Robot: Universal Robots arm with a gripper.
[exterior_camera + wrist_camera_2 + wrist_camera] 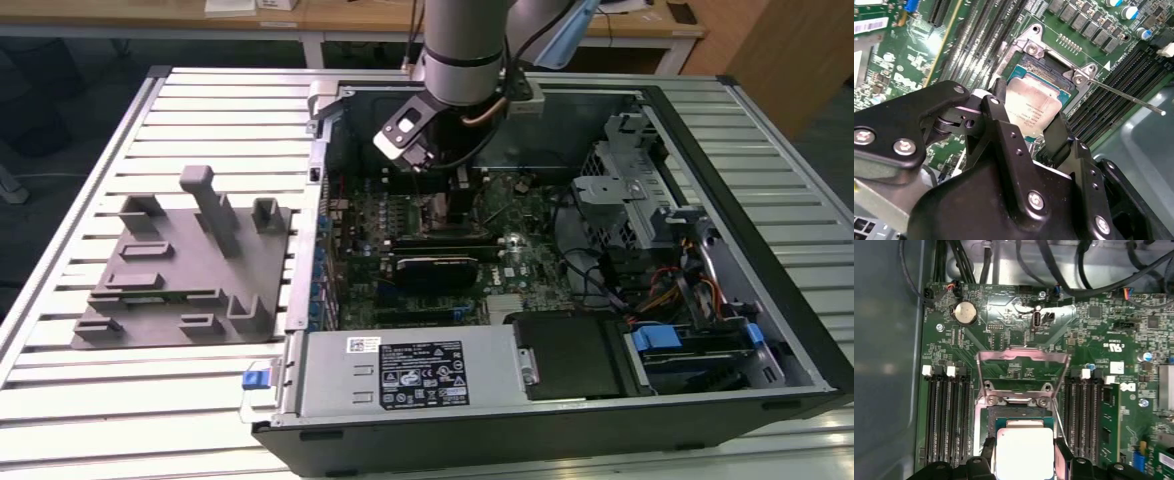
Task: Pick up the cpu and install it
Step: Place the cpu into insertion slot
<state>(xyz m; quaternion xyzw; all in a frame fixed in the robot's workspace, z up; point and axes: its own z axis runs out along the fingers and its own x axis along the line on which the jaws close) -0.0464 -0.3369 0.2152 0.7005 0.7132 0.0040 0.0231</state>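
The computer case (534, 445) lies open on the desk (80, 400) toward the exterior view's right edge, and the fixture tray (147, 300) lies beside it toward the left edge. Inside the case, on the motherboard (1019, 330), the cpu (1024, 440) sits over the socket (1016, 401). It is clasped between the fingers of the hand (1025, 452), with memory slots (946, 415) on both sides.

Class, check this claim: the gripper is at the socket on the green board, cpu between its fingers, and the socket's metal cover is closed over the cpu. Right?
Not quite. The metal cover is swung open, away from the cpu, as the first wrist view shows. The gripper is at the socket on the green board, cpu between its fingers.
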